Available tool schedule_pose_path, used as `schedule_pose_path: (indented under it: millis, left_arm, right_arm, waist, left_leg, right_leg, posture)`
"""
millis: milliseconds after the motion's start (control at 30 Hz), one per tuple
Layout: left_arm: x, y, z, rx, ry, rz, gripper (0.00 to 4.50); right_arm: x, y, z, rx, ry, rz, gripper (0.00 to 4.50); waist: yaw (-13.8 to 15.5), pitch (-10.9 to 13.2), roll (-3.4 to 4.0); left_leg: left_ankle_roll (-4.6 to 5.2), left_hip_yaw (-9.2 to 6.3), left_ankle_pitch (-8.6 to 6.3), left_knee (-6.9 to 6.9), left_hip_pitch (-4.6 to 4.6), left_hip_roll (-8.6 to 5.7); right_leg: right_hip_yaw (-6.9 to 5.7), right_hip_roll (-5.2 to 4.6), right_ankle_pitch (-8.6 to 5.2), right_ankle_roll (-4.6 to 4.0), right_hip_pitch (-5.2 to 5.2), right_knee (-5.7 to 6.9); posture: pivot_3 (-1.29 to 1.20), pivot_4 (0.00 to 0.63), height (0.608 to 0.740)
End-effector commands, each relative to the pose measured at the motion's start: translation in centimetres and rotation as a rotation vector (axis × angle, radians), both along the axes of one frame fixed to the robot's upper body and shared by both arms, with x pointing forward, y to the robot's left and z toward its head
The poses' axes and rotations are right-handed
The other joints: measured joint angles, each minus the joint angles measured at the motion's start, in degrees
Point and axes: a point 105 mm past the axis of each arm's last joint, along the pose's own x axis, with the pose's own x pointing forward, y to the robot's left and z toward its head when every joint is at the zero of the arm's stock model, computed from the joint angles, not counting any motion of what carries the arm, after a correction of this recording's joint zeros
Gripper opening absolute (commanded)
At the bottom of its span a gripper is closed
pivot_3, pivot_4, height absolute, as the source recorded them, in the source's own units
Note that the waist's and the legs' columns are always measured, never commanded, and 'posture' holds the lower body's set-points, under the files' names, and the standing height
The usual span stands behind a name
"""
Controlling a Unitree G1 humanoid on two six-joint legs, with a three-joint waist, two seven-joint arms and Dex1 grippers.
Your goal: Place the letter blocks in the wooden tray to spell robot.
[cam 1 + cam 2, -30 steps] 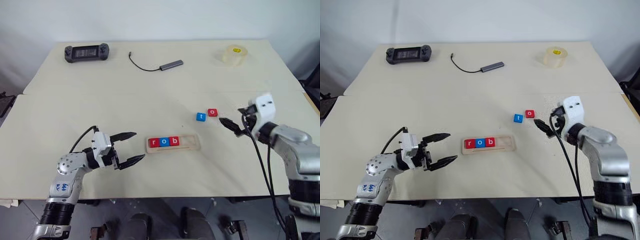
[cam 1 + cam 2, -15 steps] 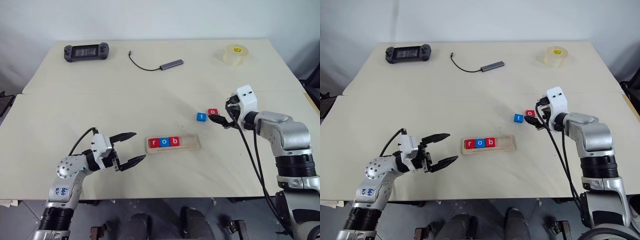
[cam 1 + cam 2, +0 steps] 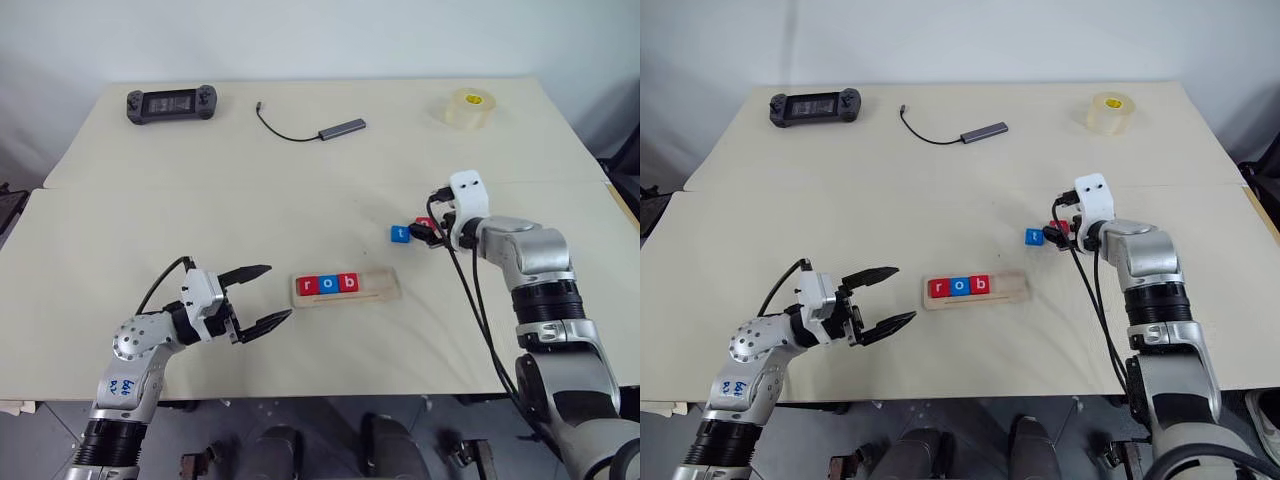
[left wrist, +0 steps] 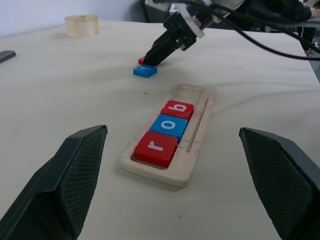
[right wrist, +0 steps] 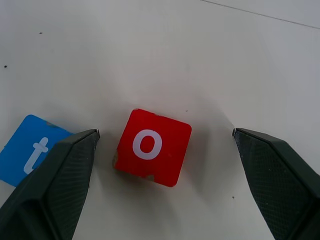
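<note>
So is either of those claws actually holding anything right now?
No. The right gripper is open, its fingers either side of the red o block without touching it. The left gripper hangs open over bare table.

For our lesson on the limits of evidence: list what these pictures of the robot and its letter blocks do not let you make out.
- Red o block, head views: mostly hidden behind the right gripper.
- Right gripper, left wrist view: the fingertips cover the red block, so contact cannot be told.
- Handheld console, head views: screen too small to read.
</note>
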Motion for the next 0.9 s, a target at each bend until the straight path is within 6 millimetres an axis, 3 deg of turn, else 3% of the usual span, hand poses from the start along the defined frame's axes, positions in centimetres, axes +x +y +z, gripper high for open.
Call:
schedule_pose_path:
  millis: [33,100,333,367,467,633,767,900]
  left_arm:
    - [-0.3,0.3,0.8,0.005,-0.041,0.015,4.5]
    - [-0.3,0.3,0.8,0.005,-0.041,0.016,4.5]
    - [-0.1,0.1,0.8,0.001,-0.04,0.005,4.5]
    - [0.0,0.0,0.8,-0.001,-0.039,-0.003,4.5]
    - [0.2,-0.7,0.7,-0.006,-0.033,-0.035,4.5]
    - [0.4,-1.6,0.4,-0.007,-0.006,-0.105,4.5]
    - [0.8,-1.3,0.1,0.001,0.012,-0.138,4.5]
    - [1.0,-1.3,0.1,0.003,0.021,-0.157,4.5]
  right_arm:
    - [0.2,0.3,0.1,-0.003,-0.013,-0.024,4.31]
    - [0.1,0.0,-0.1,-0.009,-0.01,-0.048,3.92]
    - [-0.6,-0.3,0.1,0.004,-0.02,-0.07,1.56]
    - [-0.8,-0.3,0.3,0.002,-0.026,-0.068,1.45]
    - [-1.7,-1.0,0.8,-0.005,-0.049,-0.091,1.45]
    - [-6.2,-1.8,1.0,0.015,-0.033,-0.137,1.45]
    - [-11.0,-0.4,-1.3,0.084,0.054,-0.177,1.45]
    - [-13.7,1.0,-3.4,0.088,0.095,-0.222,1.45]
  waist:
    - [-0.05,0.0,0.0]
    - [-0.13,0.0,0.0]
    - [0.28,0.0,0.0]
    - [0.32,0.0,0.01]
    - [0.37,-0.01,0.01]
    - [0.35,-0.01,0.01]
    - [0.16,-0.01,0.01]
    - [0.22,-0.04,0.01]
  left_leg:
    - [0.0,0.0,0.0,0.0,0.02,0.0]
    - [-0.01,0.01,0.0,0.0,0.03,0.02]
    - [-0.01,-0.02,0.01,0.05,0.05,-0.03]
    - [0.0,-0.03,0.01,0.05,0.04,-0.04]
    - [0.0,-0.06,0.01,0.04,0.02,-0.04]
    - [0.0,-0.08,0.01,-0.03,-0.04,-0.04]
    - [-0.01,-0.08,0.0,-0.07,-0.05,0.02]
    - [-0.04,0.04,0.0,-0.04,0.06,0.04]
  right_leg:
    - [0.0,0.0,0.0,0.0,0.0,0.02]
    - [0.01,0.02,0.0,0.0,0.0,0.02]
    - [0.02,-0.02,0.0,0.0,0.05,0.07]
    - [0.02,-0.03,0.0,0.0,0.05,0.06]
    - [0.0,-0.02,0.0,0.0,0.04,0.04]
    - [-0.01,-0.02,0.0,0.0,0.0,0.01]
    - [-0.01,0.03,-0.01,-0.01,-0.06,0.01]
    - [0.15,0.07,-0.01,-0.01,-0.06,0.13]
  posture:
    - [0.0,0.15,0.74]
    - [0.0,0.15,0.74]
    - [0.0,0.15,0.74]
    - [0.0,0.15,0.74]
    - [0.0,0.15,0.74]
    - [0.0,0.15,0.74]
    - [0.0,0.15,0.74]
    - [0.0,0.15,0.74]
